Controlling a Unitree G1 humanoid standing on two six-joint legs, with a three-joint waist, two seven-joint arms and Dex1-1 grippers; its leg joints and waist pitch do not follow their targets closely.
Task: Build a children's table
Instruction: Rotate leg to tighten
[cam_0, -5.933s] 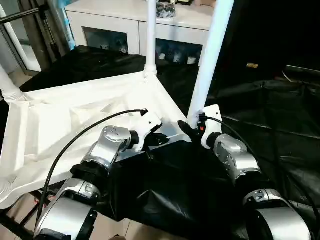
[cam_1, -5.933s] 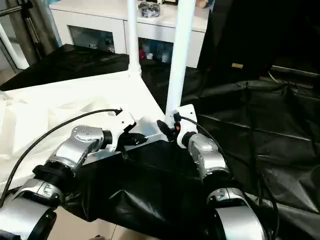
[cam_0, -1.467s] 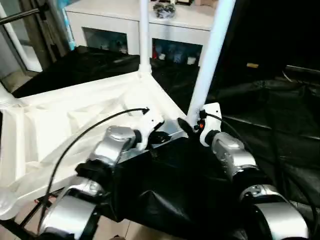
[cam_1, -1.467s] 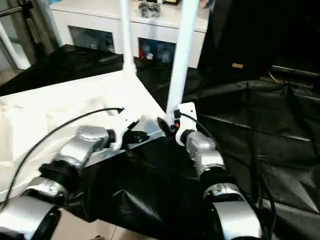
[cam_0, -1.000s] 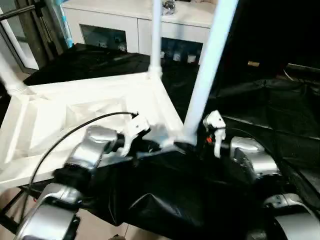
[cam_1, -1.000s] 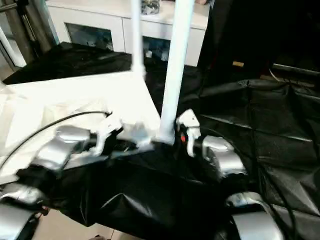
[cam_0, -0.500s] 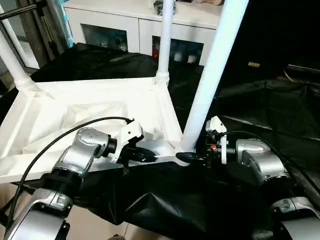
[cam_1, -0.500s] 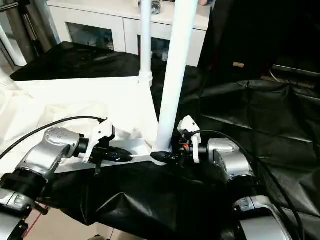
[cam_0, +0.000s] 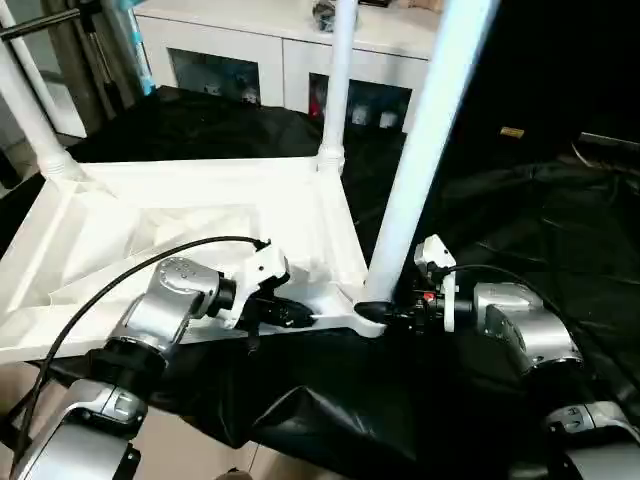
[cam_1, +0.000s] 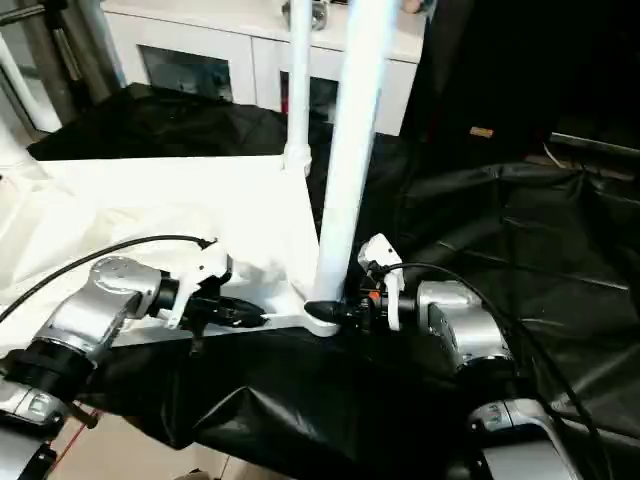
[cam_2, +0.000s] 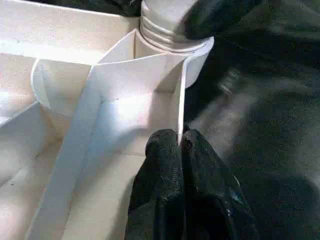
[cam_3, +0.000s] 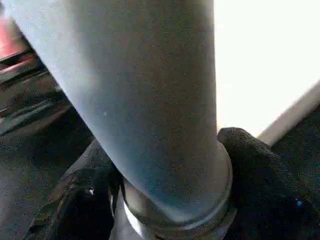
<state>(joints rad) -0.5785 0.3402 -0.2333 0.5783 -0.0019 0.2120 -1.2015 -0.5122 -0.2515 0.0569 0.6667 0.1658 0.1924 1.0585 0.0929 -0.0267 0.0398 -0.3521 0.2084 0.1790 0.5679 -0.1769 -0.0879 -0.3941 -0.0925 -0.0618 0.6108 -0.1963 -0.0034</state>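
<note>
The children's table (cam_0: 150, 215) lies upside down on black cloth, ribbed underside up, with white legs standing from its corner sockets. The nearest leg (cam_0: 420, 150) rises from the near right corner. My right gripper (cam_0: 375, 312) reaches in level from the right. Its black fingers (cam_3: 265, 175) press on either side of that leg's ridged base (cam_3: 170, 210), shut on it. My left gripper (cam_0: 300, 316) is shut on the thin rim wall (cam_2: 179, 100) of the tabletop, just left of the same corner socket (cam_2: 170, 30).
Two more legs stand at the far corner (cam_0: 338, 90) and the left corner (cam_0: 30, 110). A white cabinet with glass doors (cam_0: 250, 60) stands behind. Crumpled black cloth (cam_0: 520, 200) covers the surface to the right and front. The table's left end overhangs bare floor (cam_0: 20, 155).
My right gripper's fingers have drawn in around the base of the near leg. The left gripper keeps its pinch on the rim. The camera has shifted a little.
</note>
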